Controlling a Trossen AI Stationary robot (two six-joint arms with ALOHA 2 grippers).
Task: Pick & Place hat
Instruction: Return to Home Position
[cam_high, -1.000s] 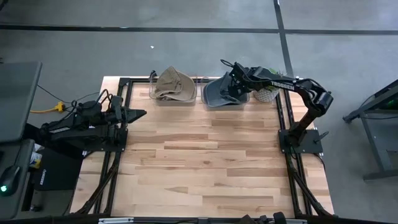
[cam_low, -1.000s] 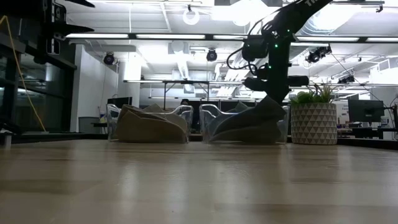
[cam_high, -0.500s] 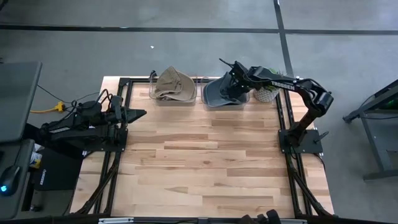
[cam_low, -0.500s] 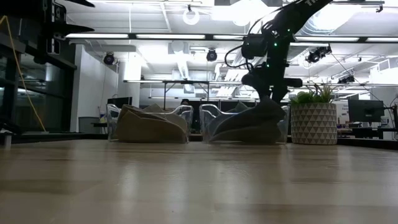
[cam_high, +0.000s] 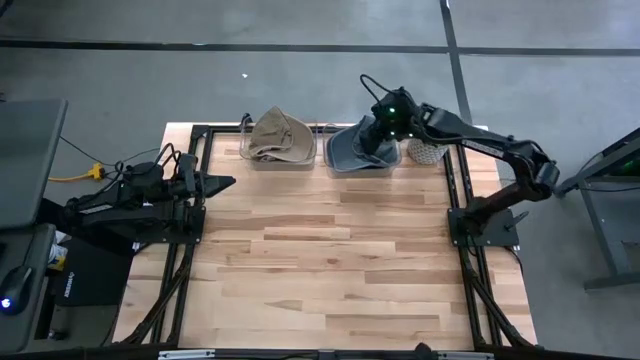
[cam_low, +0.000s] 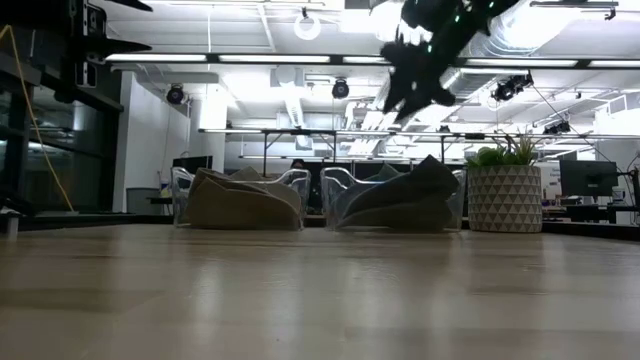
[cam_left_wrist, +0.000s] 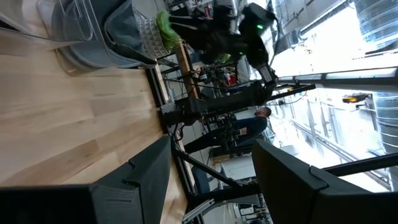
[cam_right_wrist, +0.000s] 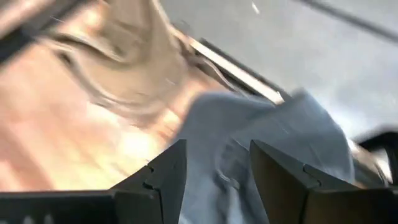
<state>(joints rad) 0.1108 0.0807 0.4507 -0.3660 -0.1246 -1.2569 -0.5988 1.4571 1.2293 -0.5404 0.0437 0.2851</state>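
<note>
High view: right gripper is hanging right over the blue cap; brown cap is lying off to its side; left gripper is waiting well apart at the table edge. Low view: right gripper is hovering clear above the blue cap sitting in the right transparent bin; brown cap is filling the left transparent bin. Left wrist view: left fingers are standing spread, empty. Right wrist view: right fingers are standing spread, pinching nothing, blue cap just beyond.

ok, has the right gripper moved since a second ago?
Yes. In the low view the right gripper has lifted off the blue cap in the right bin and now hangs open, higher than the planter beside it.
</note>
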